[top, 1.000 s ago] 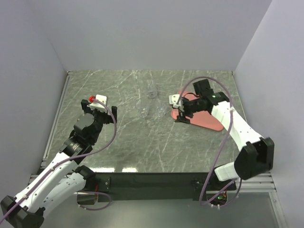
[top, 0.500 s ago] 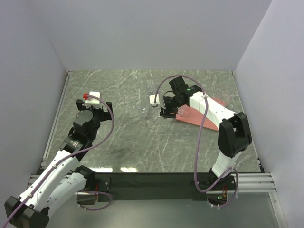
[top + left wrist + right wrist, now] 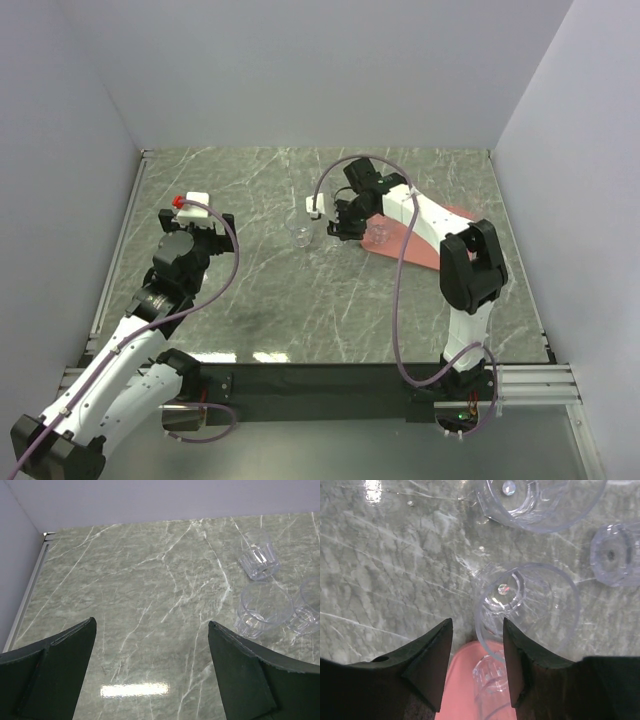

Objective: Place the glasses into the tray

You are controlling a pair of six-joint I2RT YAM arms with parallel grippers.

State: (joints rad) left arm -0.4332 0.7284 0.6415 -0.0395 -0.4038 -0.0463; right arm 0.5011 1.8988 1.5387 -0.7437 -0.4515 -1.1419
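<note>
Several small clear glasses stand mid-table. In the right wrist view, one glass point(image 3: 527, 610) stands just beyond my open right gripper point(image 3: 474, 650), its near rim between the fingertips. Two more glasses stand behind it, one farther off point(image 3: 540, 500) and one to the right point(image 3: 615, 555). Another glass point(image 3: 492, 680) stands on the salmon-pink tray point(image 3: 460, 695), below the fingers. From above, the right gripper point(image 3: 338, 222) hovers left of the tray point(image 3: 445, 245), beside a glass point(image 3: 300, 233); one glass point(image 3: 380, 233) sits on the tray's left end. My left gripper point(image 3: 203, 222) is wide open and empty, far left of the glasses point(image 3: 262, 607).
Grey marble table with walls on three sides. A metal rail point(image 3: 118, 250) runs along the table's left edge. The right arm's purple cable point(image 3: 400, 270) loops over the table near the tray.
My right gripper moved left from over the tray to the glasses on the table, leaving one glass on the tray. The left arm shifted slightly.
</note>
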